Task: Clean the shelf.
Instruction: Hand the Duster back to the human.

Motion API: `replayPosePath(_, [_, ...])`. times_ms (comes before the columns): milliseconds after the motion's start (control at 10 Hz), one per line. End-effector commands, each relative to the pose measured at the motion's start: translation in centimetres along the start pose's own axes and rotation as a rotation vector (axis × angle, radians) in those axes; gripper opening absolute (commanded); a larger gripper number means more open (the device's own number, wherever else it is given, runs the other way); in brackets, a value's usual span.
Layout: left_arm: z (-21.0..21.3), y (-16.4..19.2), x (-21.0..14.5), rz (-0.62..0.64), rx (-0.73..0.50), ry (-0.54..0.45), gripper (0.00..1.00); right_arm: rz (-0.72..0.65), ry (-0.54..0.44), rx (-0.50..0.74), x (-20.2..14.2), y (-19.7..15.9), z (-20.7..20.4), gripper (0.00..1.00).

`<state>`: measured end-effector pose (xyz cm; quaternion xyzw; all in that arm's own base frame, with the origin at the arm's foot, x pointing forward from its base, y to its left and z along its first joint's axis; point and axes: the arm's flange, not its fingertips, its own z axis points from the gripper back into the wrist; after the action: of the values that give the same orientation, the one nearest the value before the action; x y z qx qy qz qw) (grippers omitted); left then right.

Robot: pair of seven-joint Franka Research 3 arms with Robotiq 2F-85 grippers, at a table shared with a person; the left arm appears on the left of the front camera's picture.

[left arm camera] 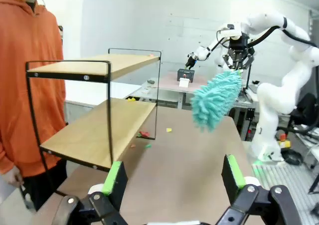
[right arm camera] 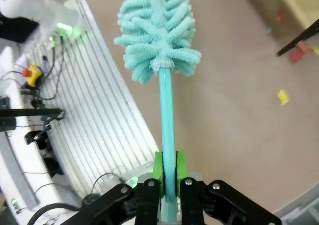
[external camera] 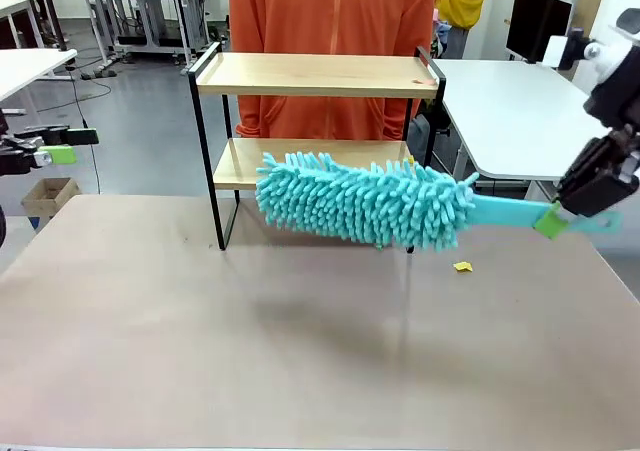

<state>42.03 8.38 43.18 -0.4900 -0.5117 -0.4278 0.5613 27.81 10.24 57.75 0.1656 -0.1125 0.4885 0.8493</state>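
We see the right gripper point(external camera: 552, 220) clenched on the handle of the teal duster point(external camera: 365, 201) — held (fluffy head first) before the shelf point(external camera: 315, 74); the left gripper point(left arm camera: 173, 181) stands released.

One shelf point(external camera: 318, 74) with two boards, one teal duster point(external camera: 365, 202), two grippers: left point(external camera: 60, 154), right point(external camera: 550, 221). Two people point(external camera: 330, 11). One yellow scrap point(external camera: 462, 266) on the table.

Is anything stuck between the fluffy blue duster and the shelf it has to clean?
Nothing visible is. The right gripper is shut on the duster handle, and the fluffy head hangs in open air above the table, just in front of the shelf's lower board. Only small scraps lie on the table near the shelf's foot, below the duster.
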Motion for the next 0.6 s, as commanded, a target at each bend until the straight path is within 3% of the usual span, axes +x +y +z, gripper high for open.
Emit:
replayPosePath(0, [-0.8,-2.8,-0.4,0.061,0.05,0.007,1.0,0.045,-0.056,-0.02,1.3,-1.7,0.0,0.13])
replayPosePath(100, [-0.9,-3.6,-0.2,0.043,0.072,0.015,1.0,0.014,-0.023,-0.03,1.8,-1.8,0.0,0.13])
replayPosePath(200, [0.0,-2.9,-0.1,0.026,0.066,0.09,1.0,0.011,-0.024,-0.018,0.3,-1.0,0.0,0.13])
replayPosePath(300, [-0.6,-2.8,-0.6,0.036,0.038,0.007,1.0,0.011,-0.024,-0.018,0.3,-1.0,0.0,0.13])
replayPosePath(500, [-0.6,-2.8,-0.6,0.036,0.038,0.007,1.0,0.009,-0.021,-0.022,0.8,-1.5,-0.2,0.13])
